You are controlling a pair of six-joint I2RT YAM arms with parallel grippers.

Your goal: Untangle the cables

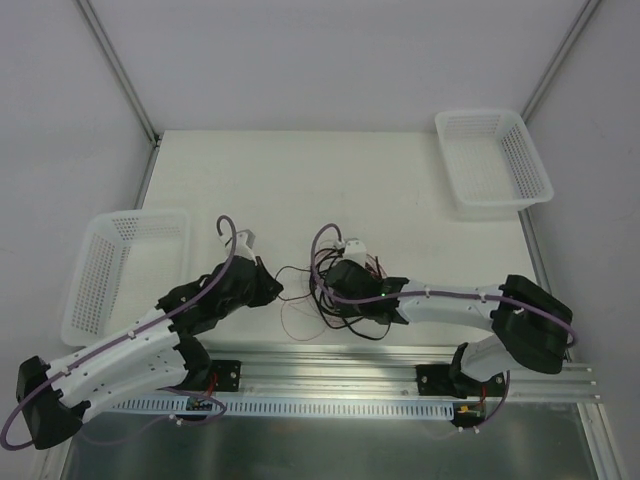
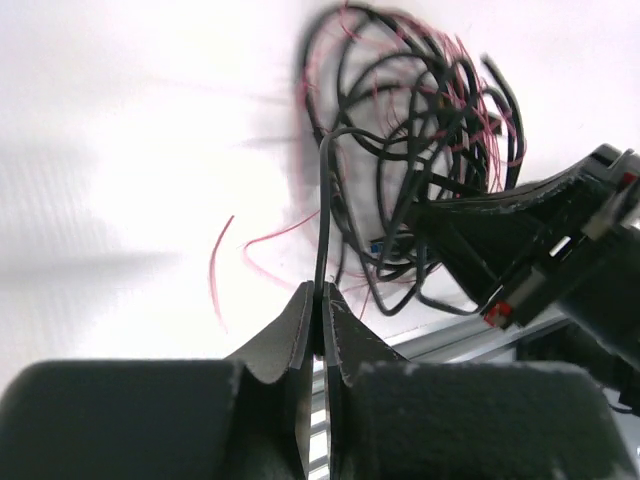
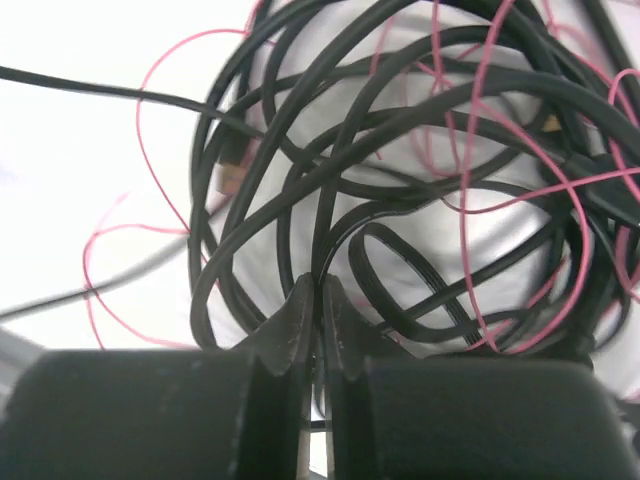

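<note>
The cables lie as a tangle of black loops with a thin red wire near the table's front middle. My left gripper is shut on one black cable that runs from its tips up to the tangle. My right gripper sits over the tangle and is shut on a black loop of it. In the top view the left gripper is just left of the bundle and the right gripper is on top of it.
A white mesh basket stands at the table's left edge, beside my left arm. Another white basket sits at the back right. The metal rail with both arm bases runs along the near edge.
</note>
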